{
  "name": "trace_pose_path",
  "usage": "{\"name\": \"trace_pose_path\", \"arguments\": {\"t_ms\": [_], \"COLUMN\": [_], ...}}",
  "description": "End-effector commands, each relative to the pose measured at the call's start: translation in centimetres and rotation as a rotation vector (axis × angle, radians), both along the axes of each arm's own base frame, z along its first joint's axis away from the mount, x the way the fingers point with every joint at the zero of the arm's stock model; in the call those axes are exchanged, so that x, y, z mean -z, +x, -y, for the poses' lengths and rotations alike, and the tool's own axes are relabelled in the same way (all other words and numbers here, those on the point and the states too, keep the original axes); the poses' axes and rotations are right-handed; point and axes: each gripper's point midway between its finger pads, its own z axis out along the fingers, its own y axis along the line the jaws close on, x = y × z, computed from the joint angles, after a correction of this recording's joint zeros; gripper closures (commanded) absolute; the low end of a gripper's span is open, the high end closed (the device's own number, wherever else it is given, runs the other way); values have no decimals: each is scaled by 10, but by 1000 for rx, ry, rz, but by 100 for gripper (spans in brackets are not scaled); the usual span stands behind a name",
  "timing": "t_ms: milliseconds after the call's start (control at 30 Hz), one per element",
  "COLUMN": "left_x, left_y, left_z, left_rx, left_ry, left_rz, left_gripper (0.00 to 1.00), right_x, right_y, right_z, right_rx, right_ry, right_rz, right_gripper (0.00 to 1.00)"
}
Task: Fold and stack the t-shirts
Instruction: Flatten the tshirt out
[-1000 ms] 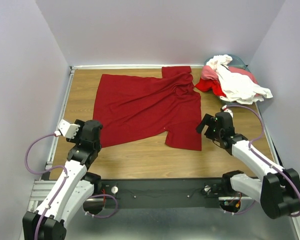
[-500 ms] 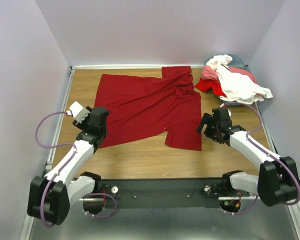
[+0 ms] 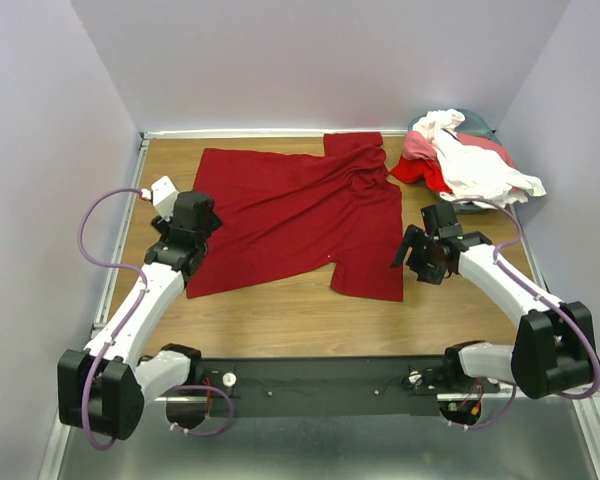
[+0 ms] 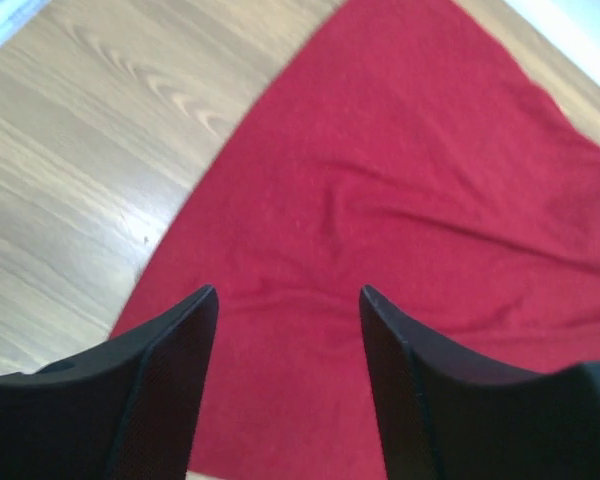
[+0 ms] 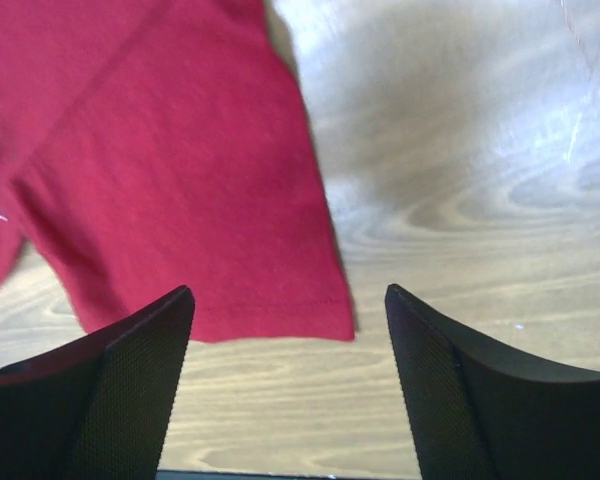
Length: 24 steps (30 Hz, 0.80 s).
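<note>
Red shirt (image 3: 300, 215) spread out, nothing grabbed yet
Top cam: I see it lying mid-tabletop (image 3: 280, 320), with the shirt pile (image 3: 465, 160) in the back right corner. Left wrist: left pincer (image 4: 285, 295) released, hanging over the shirt's left edge. Right wrist: right pincer (image 5: 288, 292) released too, over the near right corner, holding nothing.

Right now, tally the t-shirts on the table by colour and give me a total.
Dark crimson shirt, spread flat: 1
White shirt, heaped at the far right corner: 1
Red-pink shirt, heaped there too: 1
Total: 3 in sight; more may lie hidden underneath.
</note>
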Motion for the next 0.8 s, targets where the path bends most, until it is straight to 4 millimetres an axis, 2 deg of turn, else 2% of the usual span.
{"name": "trace_pose_path", "arguments": {"t_ms": [0,67,133,200,267,333,600,767], "left_x": [16,23,31,51,67,74,98,113], "left_y": [-18,-23,-26,-32,-38,-43,-51,-52], "left_z": [4,5,2,-6,-7,-13,-23,-31], "left_rx": [55,71,76,62,79,62,7,-37], "left_ry": [-65,-105,-124,-149,-170,-150,-247,-263], "left_rz": [-72,-92,-120,-174,-221,-235,-253,-271], "left_gripper": [13,2,2,2,2,2,2,2], "right_x": [18,24,26,28,36,43,47,59], "right_y": [-33,-41,-47,-52,-61,-66,-55,-52], "right_z": [0,-1,-2,-1,1,5,8,6], "right_rx": [4,10,14,26,35,53,52,63], "right_ry": [20,32,36,38,34,24,-3,3], "right_rz": [-144,-172,-192,-204,-228,-237,-201,-219], "right_gripper": [20,21,21,24,25,28,39,45]}}
